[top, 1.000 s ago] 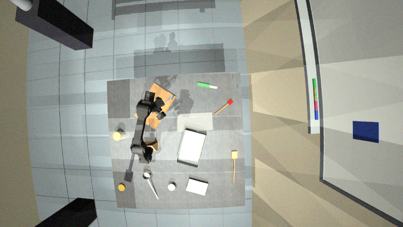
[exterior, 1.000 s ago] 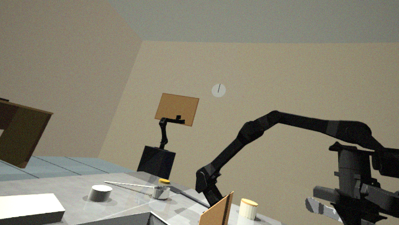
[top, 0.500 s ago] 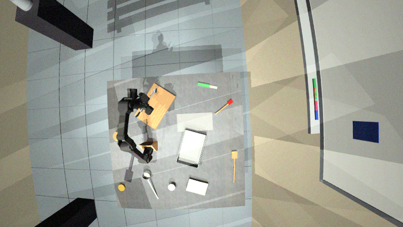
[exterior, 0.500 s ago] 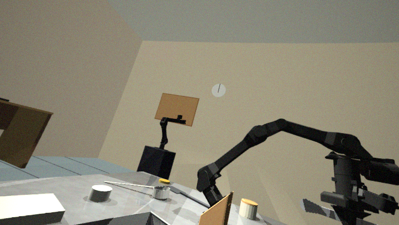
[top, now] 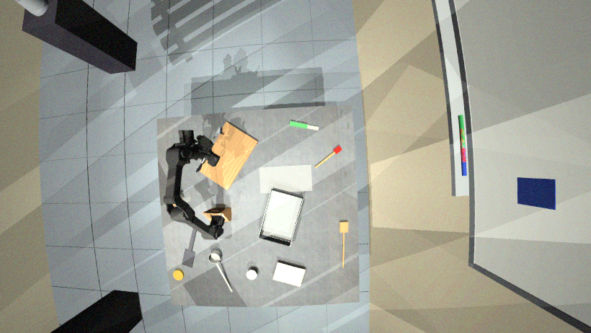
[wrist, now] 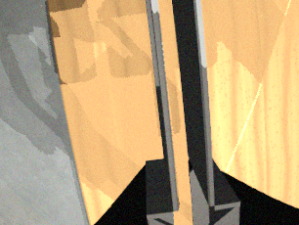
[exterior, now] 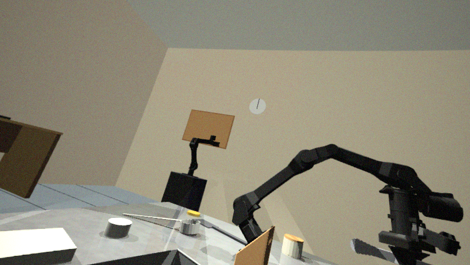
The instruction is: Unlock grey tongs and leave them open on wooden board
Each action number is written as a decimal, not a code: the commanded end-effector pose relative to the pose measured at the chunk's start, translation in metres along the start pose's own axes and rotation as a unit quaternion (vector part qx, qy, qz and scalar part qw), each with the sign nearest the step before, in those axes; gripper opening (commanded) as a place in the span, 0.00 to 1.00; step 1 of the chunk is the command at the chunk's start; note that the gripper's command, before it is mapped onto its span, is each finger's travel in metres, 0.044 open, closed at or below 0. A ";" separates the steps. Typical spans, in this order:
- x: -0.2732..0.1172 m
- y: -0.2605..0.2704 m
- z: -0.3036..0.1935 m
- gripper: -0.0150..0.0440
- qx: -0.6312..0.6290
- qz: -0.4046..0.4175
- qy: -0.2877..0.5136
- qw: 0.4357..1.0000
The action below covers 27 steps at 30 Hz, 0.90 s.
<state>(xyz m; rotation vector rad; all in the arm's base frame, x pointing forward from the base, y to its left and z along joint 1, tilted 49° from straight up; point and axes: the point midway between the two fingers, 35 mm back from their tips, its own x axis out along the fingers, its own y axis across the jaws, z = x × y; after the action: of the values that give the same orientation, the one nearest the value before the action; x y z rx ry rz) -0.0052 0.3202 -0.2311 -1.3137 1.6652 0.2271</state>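
The grey tongs [top: 200, 166] [exterior: 369, 248] [wrist: 206, 108] are off the roasting tin, held in the air. In the wrist view their two long arms run nearly parallel with a narrow gap. My gripper [exterior: 407, 253] [wrist: 172, 170] is shut on the tongs. It hangs over the left part of the wooden board [top: 236, 161] [wrist: 274, 127], which fills much of the wrist view. The far end of the tongs is out of the wrist view and the lock cannot be made out. The roasting tin [top: 274, 238] [exterior: 157, 258] stands right of the board in the top view.
A pale sheet [top: 285, 177] lies between board and tin. An upright wooden piece [top: 225, 212] [exterior: 254, 252] stands by the arm's base. A ladle-like pan [top: 215, 256], a grey spatula [top: 189, 256], a white cylinder [top: 251, 273] and a white box [top: 289, 273] lie farther down.
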 end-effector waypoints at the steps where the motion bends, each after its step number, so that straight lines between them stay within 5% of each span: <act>1: -0.004 0.004 0.003 0.00 -0.008 -0.002 -0.038 0.999; 27: -0.011 0.017 0.009 0.00 -0.026 -0.016 -0.262 0.965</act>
<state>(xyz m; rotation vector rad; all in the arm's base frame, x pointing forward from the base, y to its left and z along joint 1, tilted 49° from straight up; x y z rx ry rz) -0.0130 0.3312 -0.2410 -1.2322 1.2624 0.5053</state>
